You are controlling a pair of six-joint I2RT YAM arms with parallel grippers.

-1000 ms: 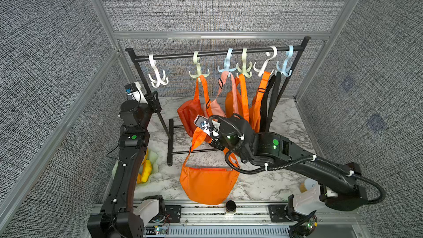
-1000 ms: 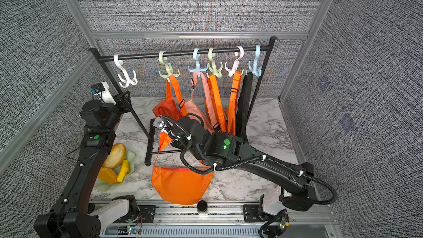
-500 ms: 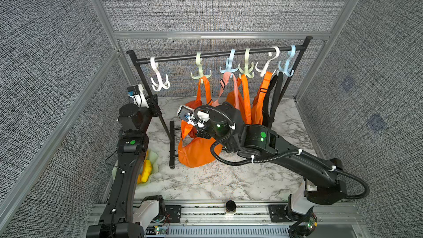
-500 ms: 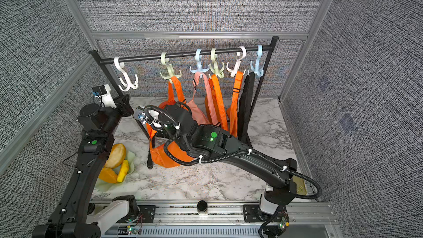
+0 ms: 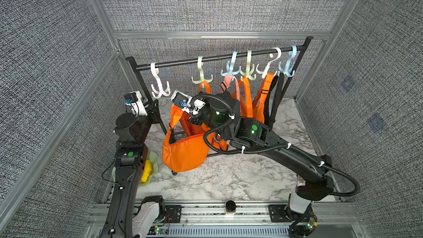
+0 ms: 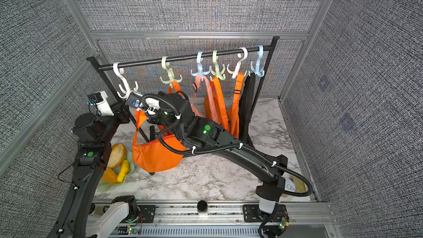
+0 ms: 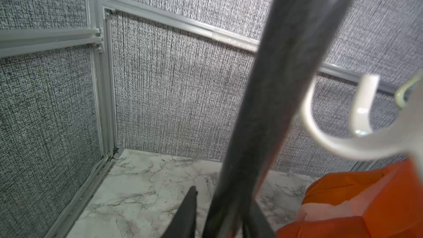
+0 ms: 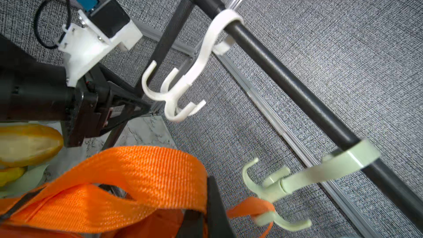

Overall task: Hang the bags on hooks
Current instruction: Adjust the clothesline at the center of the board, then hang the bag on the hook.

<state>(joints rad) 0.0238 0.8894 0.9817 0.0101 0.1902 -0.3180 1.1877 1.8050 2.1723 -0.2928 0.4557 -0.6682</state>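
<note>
While aloft, slack crescent-shaped orange bag [image 5: 183, 154]

a white marble tabletop [image 6: 206, 179] lies inside a cell walled with grey woven fabric [image 6: 194, 3] set in aluminium framing [image 6: 199, 35]. a black clothes rack [image 6: 183, 58] stands at the back. along its right half hang a pink bag [image 6: 198, 81], other orange bags [image 6: 217, 104] and a black bag [image 6: 248, 101]. near the table's left edge, a tan rounded fruit [image 6: 116, 155], a yellow piece [image 6: 122, 172] and an orange piece [image 6: 109, 176] lie close together on a pale sheet [image 6: 131, 156].
</note>
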